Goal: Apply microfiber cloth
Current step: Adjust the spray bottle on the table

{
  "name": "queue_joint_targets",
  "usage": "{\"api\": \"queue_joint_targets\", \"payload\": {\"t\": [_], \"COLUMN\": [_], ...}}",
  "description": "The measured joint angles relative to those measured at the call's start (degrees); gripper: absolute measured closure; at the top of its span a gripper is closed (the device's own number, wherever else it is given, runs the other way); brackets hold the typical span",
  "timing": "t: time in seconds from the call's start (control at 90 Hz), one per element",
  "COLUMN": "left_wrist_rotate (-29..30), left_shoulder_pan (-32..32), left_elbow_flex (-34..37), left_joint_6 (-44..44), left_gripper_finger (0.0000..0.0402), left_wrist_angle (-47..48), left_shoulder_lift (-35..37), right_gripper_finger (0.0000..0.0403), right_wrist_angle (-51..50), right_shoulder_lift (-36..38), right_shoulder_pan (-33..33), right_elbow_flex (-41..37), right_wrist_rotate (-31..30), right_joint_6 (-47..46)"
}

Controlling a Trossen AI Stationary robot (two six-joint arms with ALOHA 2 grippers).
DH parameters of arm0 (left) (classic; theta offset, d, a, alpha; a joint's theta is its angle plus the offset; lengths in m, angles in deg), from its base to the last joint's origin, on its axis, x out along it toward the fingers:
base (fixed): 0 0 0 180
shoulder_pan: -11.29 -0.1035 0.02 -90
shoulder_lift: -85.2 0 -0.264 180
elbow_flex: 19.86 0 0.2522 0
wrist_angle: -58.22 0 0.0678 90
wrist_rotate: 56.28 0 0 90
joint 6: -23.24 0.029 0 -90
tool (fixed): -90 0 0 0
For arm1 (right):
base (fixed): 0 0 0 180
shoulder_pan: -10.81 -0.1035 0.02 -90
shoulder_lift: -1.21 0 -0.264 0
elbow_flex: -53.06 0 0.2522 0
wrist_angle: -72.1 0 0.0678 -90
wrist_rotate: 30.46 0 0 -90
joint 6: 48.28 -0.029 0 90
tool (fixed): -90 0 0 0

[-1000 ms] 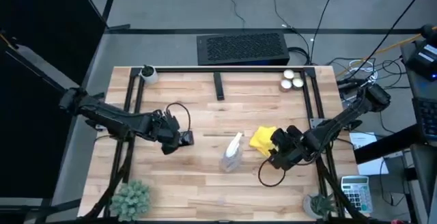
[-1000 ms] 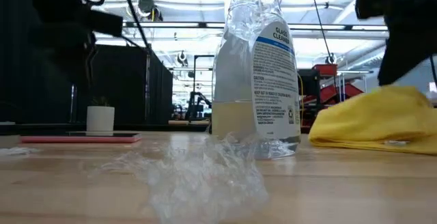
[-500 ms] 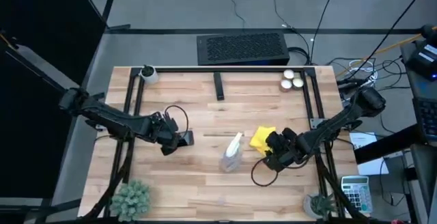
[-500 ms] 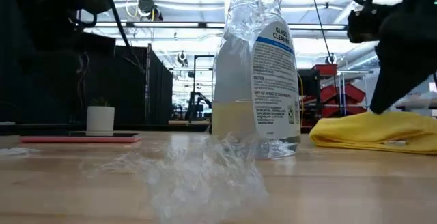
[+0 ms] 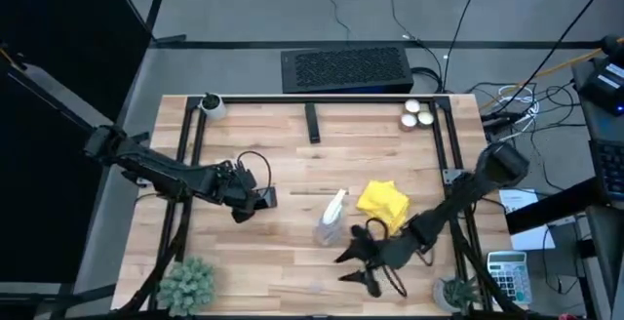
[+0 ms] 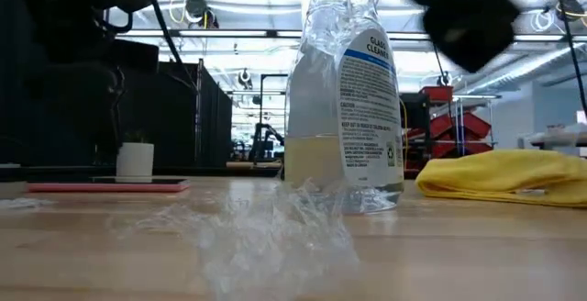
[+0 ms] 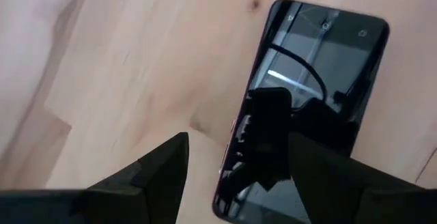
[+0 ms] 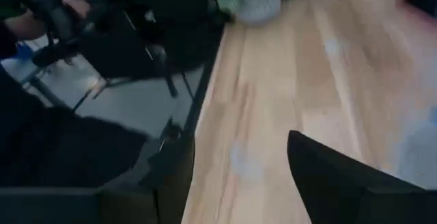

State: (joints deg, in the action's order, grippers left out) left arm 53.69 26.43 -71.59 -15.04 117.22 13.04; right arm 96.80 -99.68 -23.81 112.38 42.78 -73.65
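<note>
The yellow microfiber cloth lies crumpled on the table right of centre, and no gripper touches it. My right gripper stands open near the table's front edge, left of the cloth and raised above the wood, with nothing between its fingers. The black phone lies flat at centre left. My left gripper hovers open just above the phone's left end, clear of it.
A clear spray bottle stands just left of the cloth. Crumpled clear film lies near the front edge. Small plants sit at the near corners. A white cup and white rounds sit at the back.
My right gripper has left the cloth's right edge and swung toward the table's near edge and left, rising and turning as it went. The cloth has stayed in place and sunk a little flatter.
</note>
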Motion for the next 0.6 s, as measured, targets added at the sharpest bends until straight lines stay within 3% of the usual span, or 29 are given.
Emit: {"api": "queue_joint_targets", "payload": {"t": [0.1,0.344,0.6], "left_wrist_rotate": [0.04,0.04,0.04], "left_shoulder_pan": [0.00,0.00,0.00], "left_elbow_flex": [0.00,-0.01,-0.02], "left_joint_6": [-0.40,-0.44,-0.44], "left_gripper_finger": [0.0175,0.0175,0.0175], "left_wrist_angle": [-0.03,-0.85,-2.45], "left_shoulder_lift": [0.00,0.00,0.00], "right_gripper_finger": [0.0190,0.0190,0.0190], "right_wrist_angle": [2.74,-11.03,-17.60], "right_shoulder_lift": [-2.37,-0.83,-0.77], "right_shoulder_pan": [3.49,11.36,19.98], "right_elbow_flex": [0.00,-0.02,-0.07], "right_wrist_rotate": [-2.52,-13.33,-22.69], "right_joint_6": [2.56,4.86,7.96]}}
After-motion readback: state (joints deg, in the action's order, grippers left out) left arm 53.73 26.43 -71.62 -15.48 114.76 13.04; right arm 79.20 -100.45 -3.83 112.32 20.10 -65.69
